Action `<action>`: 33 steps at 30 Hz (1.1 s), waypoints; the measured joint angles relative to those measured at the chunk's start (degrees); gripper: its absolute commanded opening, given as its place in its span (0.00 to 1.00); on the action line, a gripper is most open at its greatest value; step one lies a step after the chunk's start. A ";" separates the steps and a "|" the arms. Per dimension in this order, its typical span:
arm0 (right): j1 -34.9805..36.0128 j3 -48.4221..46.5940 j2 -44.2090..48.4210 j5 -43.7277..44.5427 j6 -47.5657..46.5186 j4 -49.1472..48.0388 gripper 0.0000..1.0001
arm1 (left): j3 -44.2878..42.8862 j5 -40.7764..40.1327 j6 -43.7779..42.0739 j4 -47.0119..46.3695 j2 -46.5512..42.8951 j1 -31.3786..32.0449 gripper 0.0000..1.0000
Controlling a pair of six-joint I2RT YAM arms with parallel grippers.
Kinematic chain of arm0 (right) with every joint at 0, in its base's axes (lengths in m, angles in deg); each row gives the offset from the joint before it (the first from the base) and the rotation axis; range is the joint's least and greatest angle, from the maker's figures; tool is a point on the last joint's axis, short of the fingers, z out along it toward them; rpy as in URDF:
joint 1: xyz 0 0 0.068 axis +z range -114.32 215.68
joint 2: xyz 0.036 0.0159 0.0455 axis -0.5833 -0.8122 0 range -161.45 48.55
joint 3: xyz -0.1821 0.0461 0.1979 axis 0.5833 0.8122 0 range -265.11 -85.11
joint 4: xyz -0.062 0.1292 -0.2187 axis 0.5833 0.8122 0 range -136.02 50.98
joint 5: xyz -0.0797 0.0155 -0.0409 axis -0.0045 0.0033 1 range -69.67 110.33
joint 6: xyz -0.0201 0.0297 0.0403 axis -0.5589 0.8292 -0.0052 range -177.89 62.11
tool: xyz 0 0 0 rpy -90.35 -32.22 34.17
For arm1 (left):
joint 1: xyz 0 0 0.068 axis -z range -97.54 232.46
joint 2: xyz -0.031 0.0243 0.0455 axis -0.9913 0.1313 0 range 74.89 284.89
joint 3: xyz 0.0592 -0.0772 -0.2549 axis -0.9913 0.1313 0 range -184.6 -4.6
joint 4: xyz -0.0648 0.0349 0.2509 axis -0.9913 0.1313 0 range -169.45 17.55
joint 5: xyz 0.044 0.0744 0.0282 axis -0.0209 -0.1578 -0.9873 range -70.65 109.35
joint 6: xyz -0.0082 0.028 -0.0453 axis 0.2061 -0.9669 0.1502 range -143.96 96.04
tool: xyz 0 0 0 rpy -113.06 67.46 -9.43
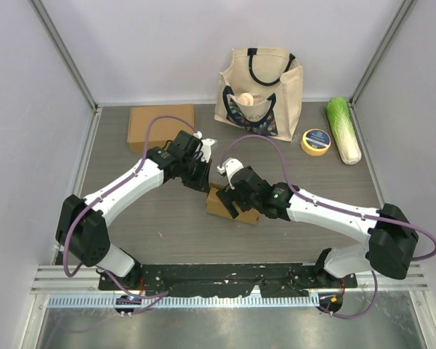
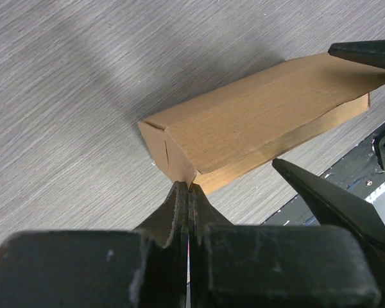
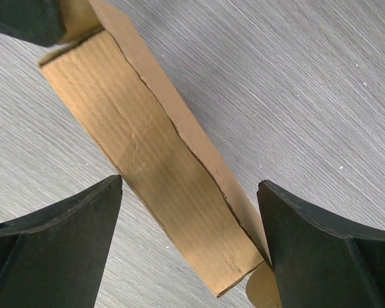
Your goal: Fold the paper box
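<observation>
Table [image 1: 160,225]: grey wood grain, sitting between white walls, with both arms reaching in from the near edge.
Paper box [image 1: 219,204]: held up above the middle of the table, a long brown cardboard block between the two arms.
Left jaws: pressing fully together, the tips meeting the box's end corner; I cannot tell whether they are pinching any cardboard.
Right jaws: standing wide apart, the fingers [image 3: 64,224] hanging on either side of the box's long faces and gripping nothing.
Box flap: its wavy edge is running along the length of the box, not lying quite flush.
Back of the table: a flat cardboard piece [image 1: 160,125] is lying at the left, a tote bag [image 1: 260,89] is standing in the middle, and a yellow tape roll [image 1: 316,141] and a cabbage [image 1: 344,129] are lying at the right.
</observation>
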 measured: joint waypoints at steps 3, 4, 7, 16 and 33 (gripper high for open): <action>0.00 0.00 1.44 -0.39 1.51 -0.39 0.91 | 0.04 0.22 1.01 -0.04 0.00 0.00 0.00; 0.00 -0.02 1.64 -0.35 1.90 -0.66 0.91 | 0.15 0.37 1.18 -0.17 0.00 0.00 0.00; -0.02 -0.07 1.44 0.31 2.43 -1.05 0.91 | 0.63 0.74 1.81 -0.57 -0.04 0.00 0.00; -0.11 -0.85 -2.84 1.70 3.34 -3.76 0.90 | 1.27 1.33 2.69 -0.70 -1.03 -0.17 0.00; -0.04 -0.87 -3.96 2.14 3.34 -5.57 0.90 | 2.03 1.49 2.19 -0.63 -1.60 -0.72 0.00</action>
